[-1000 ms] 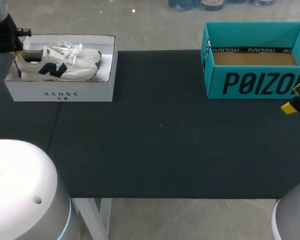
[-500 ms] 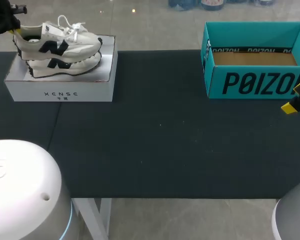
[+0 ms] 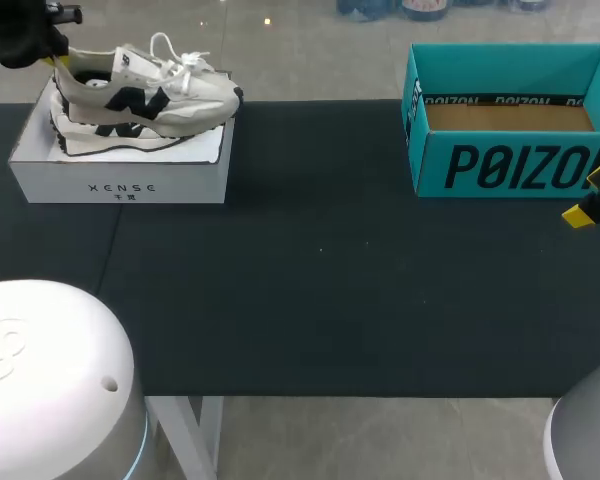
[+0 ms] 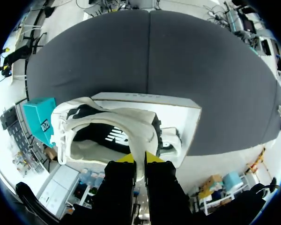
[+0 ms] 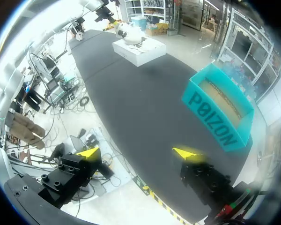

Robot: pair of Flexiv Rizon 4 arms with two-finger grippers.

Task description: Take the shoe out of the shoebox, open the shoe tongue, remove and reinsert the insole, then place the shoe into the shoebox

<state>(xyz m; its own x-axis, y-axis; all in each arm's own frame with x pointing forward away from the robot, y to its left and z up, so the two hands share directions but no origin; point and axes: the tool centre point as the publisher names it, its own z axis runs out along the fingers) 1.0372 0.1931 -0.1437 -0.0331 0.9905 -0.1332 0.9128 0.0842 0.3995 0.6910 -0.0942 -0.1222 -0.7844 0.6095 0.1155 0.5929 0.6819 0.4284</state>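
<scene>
Dark bench (image 3: pixel 320 280), far left: left end effector (image 4: pixel 139 158) clamped tight on shoe (image 3: pixel 150 95) at heel. Shoe now up out of white shoebox (image 3: pixel 120 185), drifting right. Extraction nearly done. Right end effector (image 5: pixel 136 152) wide open, empty.

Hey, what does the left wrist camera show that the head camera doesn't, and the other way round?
Only the left wrist view: the white logo in the shoe's hollow inside. Only the head view: the right hand beside the teal box, and that box's bare brown floor. Both: the shoe held above the white shoebox, the teal box, the black table.
</scene>
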